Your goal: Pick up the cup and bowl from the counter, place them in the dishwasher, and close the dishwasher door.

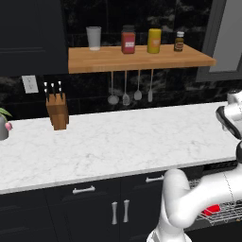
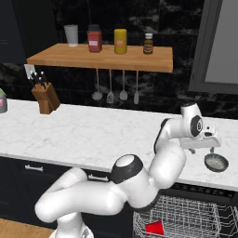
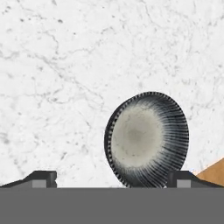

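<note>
Hand view: wide-open gripper (image 3: 111, 177) above white marble counter (image 3: 57, 78), round dark ribbed bowl with grey centre (image 3: 146, 139) just ahead, nearer the right fingertip (image 3: 180, 178)

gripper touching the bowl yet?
Cannot tell. In the hand view the bowl sits between the open gripper fingertips, one tip at its rim; no clear gap or contact.

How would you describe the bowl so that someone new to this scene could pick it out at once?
Follow the white marble counter to its right end, above the open dishwasher. The bowl sits near the front edge, under the open gripper. It is small and round, with a dark ribbed rim and pale grey inside.
</note>
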Controlling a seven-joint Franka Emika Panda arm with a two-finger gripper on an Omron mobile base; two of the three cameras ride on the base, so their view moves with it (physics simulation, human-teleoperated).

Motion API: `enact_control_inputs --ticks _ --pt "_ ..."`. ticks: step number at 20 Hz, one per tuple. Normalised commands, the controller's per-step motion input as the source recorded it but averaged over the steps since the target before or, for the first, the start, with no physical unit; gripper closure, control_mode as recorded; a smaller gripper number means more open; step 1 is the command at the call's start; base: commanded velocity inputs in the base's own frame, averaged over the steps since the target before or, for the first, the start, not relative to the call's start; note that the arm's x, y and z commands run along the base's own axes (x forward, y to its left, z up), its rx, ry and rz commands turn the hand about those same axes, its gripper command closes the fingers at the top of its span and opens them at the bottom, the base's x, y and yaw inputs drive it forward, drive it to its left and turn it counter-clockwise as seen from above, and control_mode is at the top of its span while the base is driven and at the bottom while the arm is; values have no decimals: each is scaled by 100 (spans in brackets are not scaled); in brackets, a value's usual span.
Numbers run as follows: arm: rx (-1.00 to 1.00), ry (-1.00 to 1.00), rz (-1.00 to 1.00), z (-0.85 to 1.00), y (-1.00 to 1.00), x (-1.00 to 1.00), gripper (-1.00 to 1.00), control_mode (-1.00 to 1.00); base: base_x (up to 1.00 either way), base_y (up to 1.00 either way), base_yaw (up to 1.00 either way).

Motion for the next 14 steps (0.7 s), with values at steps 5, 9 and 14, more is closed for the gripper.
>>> enact_control_inputs --ticks 5,9,14 --pt "0 2 -1 -53 -32 0 -100 -100 0 0 0" --pt "0 0 -10 -19 -59 10 -100 -100 0 0 0" --pt "0 2 -3 -28 -16 7 -100 -100 0 0 0"
